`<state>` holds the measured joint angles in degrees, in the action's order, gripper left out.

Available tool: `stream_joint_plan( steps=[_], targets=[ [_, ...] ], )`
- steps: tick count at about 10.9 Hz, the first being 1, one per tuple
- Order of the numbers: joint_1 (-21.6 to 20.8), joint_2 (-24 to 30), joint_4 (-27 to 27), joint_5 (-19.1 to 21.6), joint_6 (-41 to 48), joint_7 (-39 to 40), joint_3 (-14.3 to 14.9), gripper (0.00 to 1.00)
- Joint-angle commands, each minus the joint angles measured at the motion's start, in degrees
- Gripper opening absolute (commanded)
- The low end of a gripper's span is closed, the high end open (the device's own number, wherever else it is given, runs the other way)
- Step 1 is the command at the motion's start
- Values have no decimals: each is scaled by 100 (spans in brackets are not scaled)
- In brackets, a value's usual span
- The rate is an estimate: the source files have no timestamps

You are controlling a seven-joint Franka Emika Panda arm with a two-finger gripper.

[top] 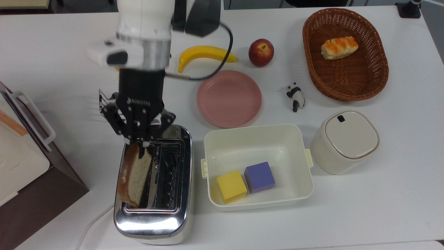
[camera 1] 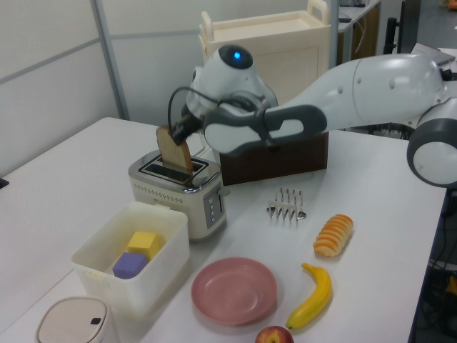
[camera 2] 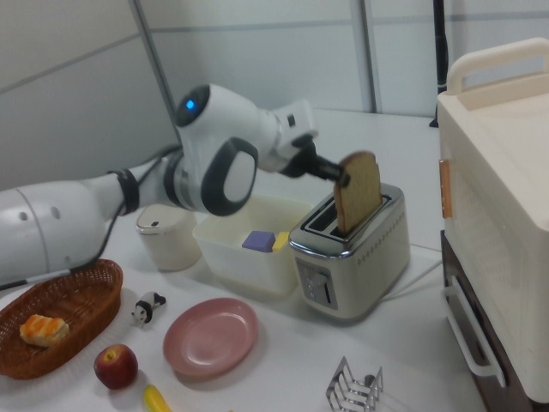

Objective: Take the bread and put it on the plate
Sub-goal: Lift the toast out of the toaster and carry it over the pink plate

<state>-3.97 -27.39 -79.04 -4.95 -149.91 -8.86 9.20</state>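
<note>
gripper [top: 137, 143]: closed on the top edge of the bread [top: 134, 177], fingers pinching the slice from both faces; black body, white arm above.
bread: brown slice with darker crust, held upright and mostly lifted out of the toaster [top: 152, 211]; in the left view its lower edge sits at or just inside the slot; in the right view the slice stands well above the toaster top, slightly tilted.
toaster: chrome, two slots, white cord trailing at the top view's lower left; stands just beside the tub [top: 258, 139].
plate [top: 229, 98]: pink, round, nothing on it; lies on the table [top: 381, 194] near the toaster, between the tub and the banana [top: 204, 55].
tub: cream, rectangular, holds a yellow cube [top: 231, 186] and a purple cube [top: 259, 177] touching side by side.
banana, apple [top: 261, 52]: side by side beyond the plate.
panda figure [top: 295, 96]: between plate and basket [top: 374, 83].
basket: brown wicker, holds an orange-and-cream roll [top: 339, 47].
bin [top: 345, 140]: cream, lidded, at the top view's right of the tub.
toast rack [camera 1: 286, 204]: metal, on the table near the toaster in the left view.
ridged roll [camera 1: 333, 234]: orange-striped, near the banana in the left view.
cabinet [camera 2: 502, 215]: cream with handle, at the right view's right.
</note>
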Motion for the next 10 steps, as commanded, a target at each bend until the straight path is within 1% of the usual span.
stream_joint_plan(
  steps=[1,2,4,5,6,7,8,9,10],
  targets=[
    [-86,751,-173,-32,197,-809,21,0],
    [-95,936,-173,20,591,-854,-6,0],
    [-165,1322,-200,623,1915,-767,-15,0],
    [-270,1515,-226,792,2696,-236,-15,0],
    [-428,1665,-235,933,3548,544,-15,0],
    [-473,1754,-244,1134,4192,1022,-6,0],
    [-482,1746,-252,1223,4598,1122,-6,0],
    [-569,1711,-400,1303,4759,1132,-6,0],
    [-596,1667,-576,1530,4787,1132,3,0]
  ],
)
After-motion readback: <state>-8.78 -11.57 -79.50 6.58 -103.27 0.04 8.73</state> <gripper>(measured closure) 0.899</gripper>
